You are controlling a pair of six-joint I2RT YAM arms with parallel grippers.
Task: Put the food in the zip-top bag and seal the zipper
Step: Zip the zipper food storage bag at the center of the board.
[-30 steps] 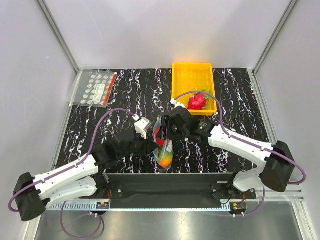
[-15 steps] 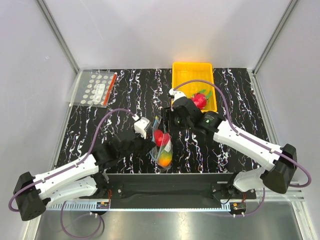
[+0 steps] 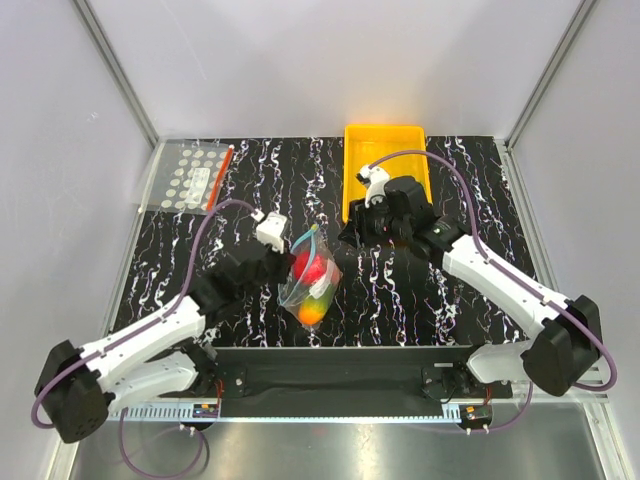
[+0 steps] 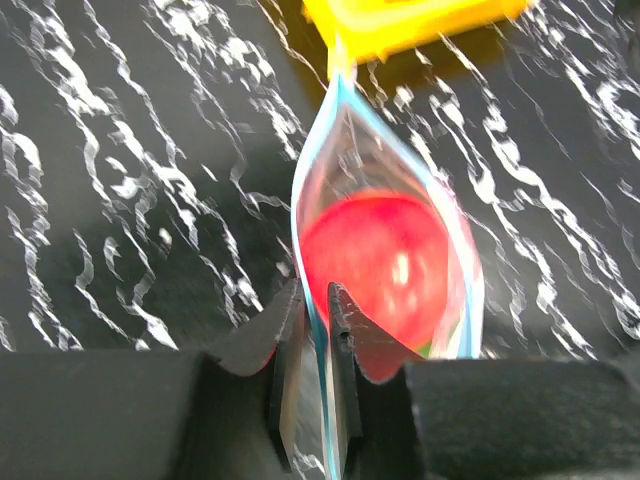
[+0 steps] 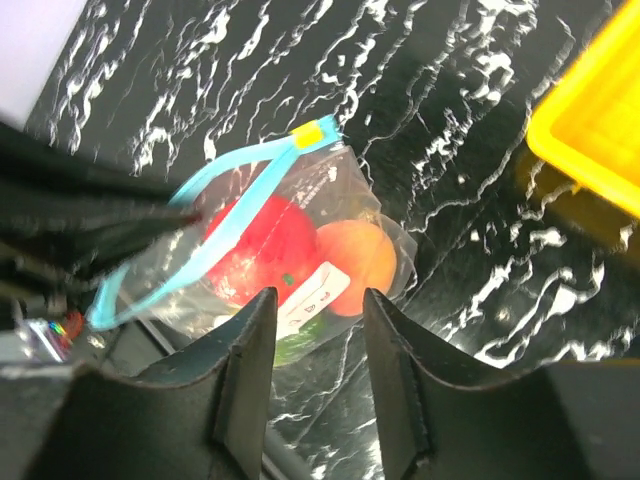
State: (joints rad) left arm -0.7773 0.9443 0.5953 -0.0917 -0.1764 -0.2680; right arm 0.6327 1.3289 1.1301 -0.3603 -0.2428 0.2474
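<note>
Far left, a dotted bag [image 3: 195, 178] with a red strip lies flat on the black marbled table [image 3: 250, 185], well apart from the rest. Next is my left gripper [image 4: 315, 300]: its fingers are pressed together, pinching the near edge of the zip-top bag [image 3: 312, 285] right at the zipper [image 5: 285, 152]. The bag sits mid-table between my two arms, and its blue strip is bowed into an open loop. Inside it, the red apple [image 4: 385, 262] is closest to the mouth and the peach-orange fruit [image 5: 357, 258] touches it. There is a bit of green below a white label, but I can't tell more. My right gripper [image 5: 318, 300] has its fingers partly open and hovers above the bag without touching it, just beside the near-left corner of the yellow tray [image 3: 390, 143]. The tray is right of centre, at the back.
</note>
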